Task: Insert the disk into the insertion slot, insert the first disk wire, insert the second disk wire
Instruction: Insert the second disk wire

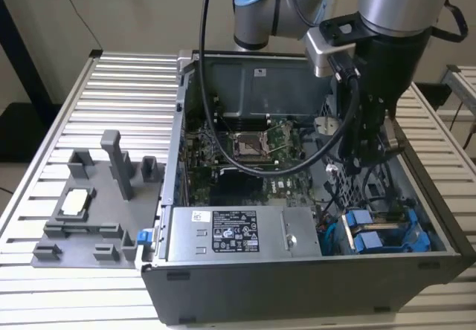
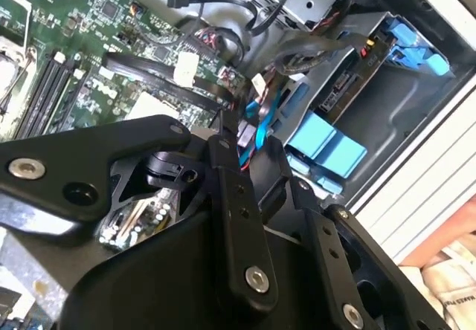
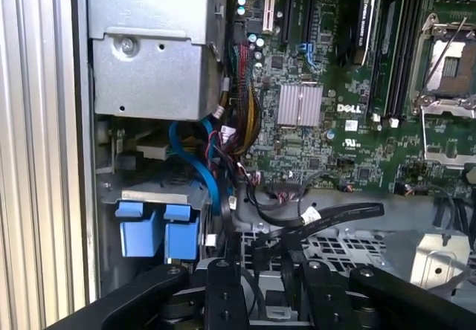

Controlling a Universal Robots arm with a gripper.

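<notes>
The disk sits in its blue carrier inside the insertion slot of the drive cage, at the case's near corner on the exterior view's right. Its blue tabs face outward, and they appear again in the second wrist view. My gripper hangs inside the open case, above and behind the cage. A flat black disk wire with a white tag runs across the metal floor to my gripper, which is part open. The same wire reaches my gripper. Red and blue wires bunch beside the cage.
The silver power-supply box with a sticker lies along the case's front edge. The green motherboard fills the case middle. A grey fixture tray with upright posts stands on the slatted table at the exterior view's left. A thick black arm cable loops over the board.
</notes>
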